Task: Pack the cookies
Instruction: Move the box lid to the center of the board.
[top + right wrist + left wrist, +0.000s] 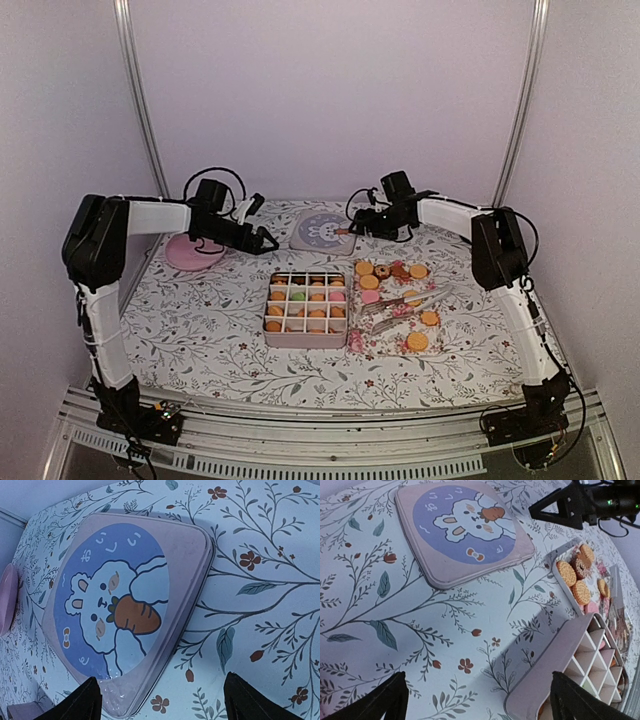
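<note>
Golden cookies (417, 341) with a few pink and dark ones lie on a flowered tray (385, 340) at centre right; they also show in the left wrist view (566, 573). More cookies (317, 312) fill the compartments of a pink divided box (305, 340), whose wall shows in the left wrist view (550, 672). The box's lid (322, 232), printed with a rabbit and a carrot, lies flat at the back. My left gripper (266, 239) is open and empty, left of the lid, over the cloth (477, 705). My right gripper (352, 226) is open and empty at the lid's right edge (162, 705).
A pink plate (193, 252) stands at the back left, under my left arm, and shows at the left edge of the right wrist view (6, 600). Metal tongs (410, 300) lie across the tray. A flowered cloth (200, 330) covers the table.
</note>
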`<state>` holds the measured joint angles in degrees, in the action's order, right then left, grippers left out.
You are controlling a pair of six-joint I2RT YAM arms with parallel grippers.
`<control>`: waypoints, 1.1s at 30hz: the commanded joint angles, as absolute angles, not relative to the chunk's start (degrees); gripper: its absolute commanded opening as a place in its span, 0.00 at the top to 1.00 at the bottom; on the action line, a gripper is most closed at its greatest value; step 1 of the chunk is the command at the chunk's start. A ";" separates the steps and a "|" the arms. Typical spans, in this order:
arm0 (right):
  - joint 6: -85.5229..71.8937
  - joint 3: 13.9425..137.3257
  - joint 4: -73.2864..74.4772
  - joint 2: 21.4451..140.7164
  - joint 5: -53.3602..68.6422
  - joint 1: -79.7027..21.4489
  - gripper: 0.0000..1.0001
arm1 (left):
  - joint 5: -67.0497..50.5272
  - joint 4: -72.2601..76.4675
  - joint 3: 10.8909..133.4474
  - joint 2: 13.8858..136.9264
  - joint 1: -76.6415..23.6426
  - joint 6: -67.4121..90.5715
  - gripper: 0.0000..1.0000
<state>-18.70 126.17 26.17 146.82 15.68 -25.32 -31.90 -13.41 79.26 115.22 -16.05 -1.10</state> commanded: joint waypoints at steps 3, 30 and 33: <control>-21.01 131.20 24.18 152.14 19.48 -24.88 0.14 | -35.34 -13.17 90.88 125.48 -15.38 3.60 0.01; -21.10 126.34 19.53 149.57 25.77 -36.34 0.14 | -37.49 -35.81 126.76 152.06 -16.86 4.78 0.32; -22.52 121.24 17.31 146.05 25.71 -37.38 0.14 | -38.94 -32.70 117.42 146.55 -17.39 4.15 0.34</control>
<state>-20.32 126.65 18.98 150.58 22.83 -33.30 -34.24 -27.73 127.26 151.30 -15.03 5.28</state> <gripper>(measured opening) 0.861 0.667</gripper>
